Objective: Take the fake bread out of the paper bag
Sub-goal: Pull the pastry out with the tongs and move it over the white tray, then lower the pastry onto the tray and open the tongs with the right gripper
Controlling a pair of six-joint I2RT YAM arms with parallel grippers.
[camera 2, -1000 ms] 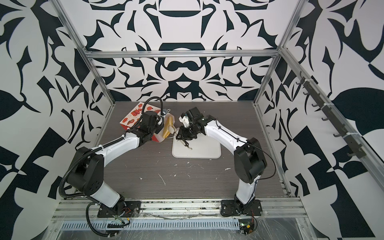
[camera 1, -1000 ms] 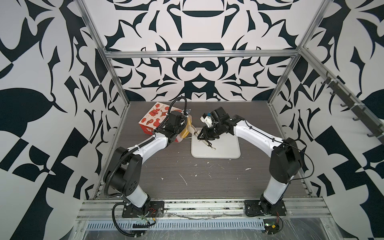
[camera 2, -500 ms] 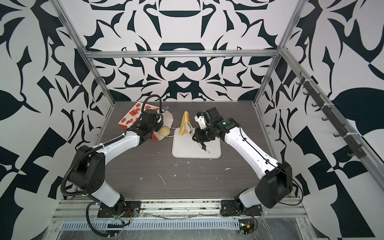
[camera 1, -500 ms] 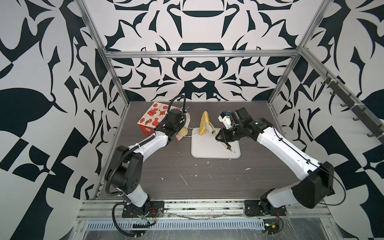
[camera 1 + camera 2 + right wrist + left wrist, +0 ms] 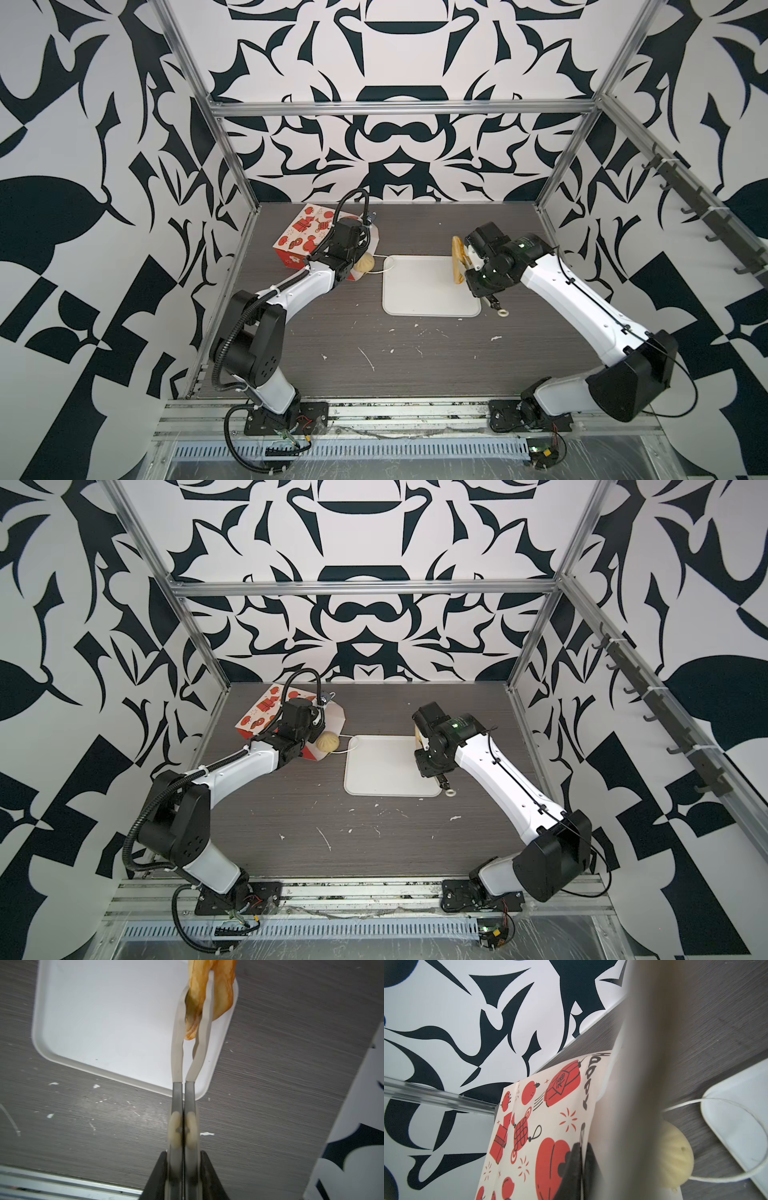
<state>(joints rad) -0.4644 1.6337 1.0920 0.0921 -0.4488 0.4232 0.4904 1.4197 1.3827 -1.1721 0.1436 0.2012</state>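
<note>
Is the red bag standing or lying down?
Lying down. The red-and-white paper gift bag lies on its side, its open mouth facing the flat white tray.

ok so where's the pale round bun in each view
In a top view: bun at the paper bag's mouth, left of the white tray.
In a top view: same spot.
Left wrist: between bag and tray corner.
Right wrist: not in it.
Shared landmark: the white tray.
</note>
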